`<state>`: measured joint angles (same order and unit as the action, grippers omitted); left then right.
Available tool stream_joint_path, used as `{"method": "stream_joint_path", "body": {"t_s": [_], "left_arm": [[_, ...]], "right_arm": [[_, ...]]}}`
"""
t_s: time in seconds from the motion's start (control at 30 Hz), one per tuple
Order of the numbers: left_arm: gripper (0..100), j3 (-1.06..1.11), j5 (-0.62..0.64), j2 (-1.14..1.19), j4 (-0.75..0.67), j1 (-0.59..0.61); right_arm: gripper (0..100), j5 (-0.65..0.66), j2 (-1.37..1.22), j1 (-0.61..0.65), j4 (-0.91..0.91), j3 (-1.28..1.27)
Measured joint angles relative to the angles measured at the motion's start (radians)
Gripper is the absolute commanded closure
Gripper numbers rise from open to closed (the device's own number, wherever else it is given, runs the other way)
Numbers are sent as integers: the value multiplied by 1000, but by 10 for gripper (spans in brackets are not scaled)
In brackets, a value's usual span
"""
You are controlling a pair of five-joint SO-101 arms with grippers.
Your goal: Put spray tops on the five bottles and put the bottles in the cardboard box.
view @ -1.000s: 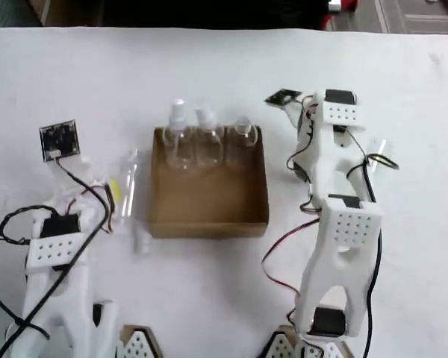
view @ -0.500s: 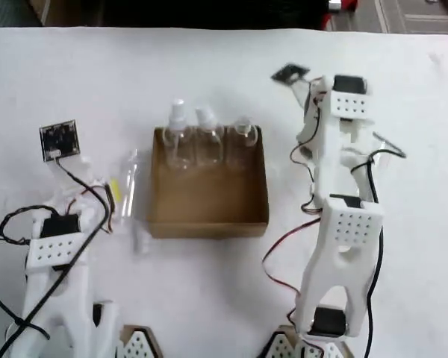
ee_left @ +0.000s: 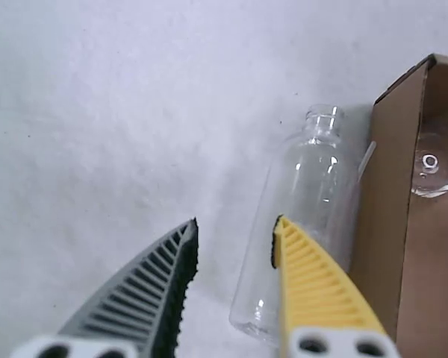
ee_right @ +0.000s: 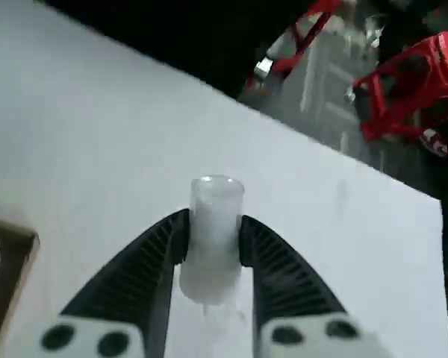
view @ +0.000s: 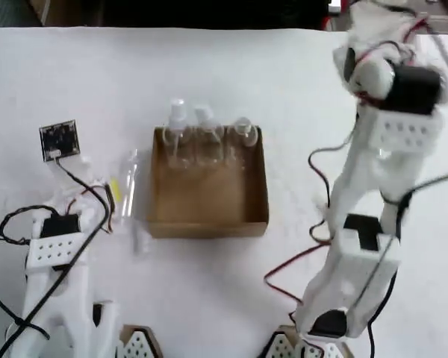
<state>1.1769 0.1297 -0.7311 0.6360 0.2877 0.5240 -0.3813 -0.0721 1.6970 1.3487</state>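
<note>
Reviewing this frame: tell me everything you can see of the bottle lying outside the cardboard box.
The bottle looks like clear, colourless plastic, with a rounded shoulder and a short threaded neck. The neck is open, with no spray top, and the bottle looks empty. It lies on its side on the white table, along the outer wall of the cardboard box, neck towards the table's far edge. The left gripper hangs open by its bottom end. Whether the yellow finger touches it cannot be told.

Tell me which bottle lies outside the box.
The bottle lying on its side on the table beside the box, its neck open; the other three stand inside the box.
</note>
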Motion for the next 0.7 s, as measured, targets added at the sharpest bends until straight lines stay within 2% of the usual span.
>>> {"method": "stream_joint_path", "body": {"t_s": [0.27,0.4,0.57,0.7], "left_arm": [[841,0,0,0,0,0],[842,0,0,0,0,0],[842,0,0,0,0,0],[842,0,0,0,0,0]], "right_arm": [[982,-419,209,60,0,54],[982,-598,281,135,2,55],[982,-635,342,302,2,57],[982,-635,333,364,2,60]]}}
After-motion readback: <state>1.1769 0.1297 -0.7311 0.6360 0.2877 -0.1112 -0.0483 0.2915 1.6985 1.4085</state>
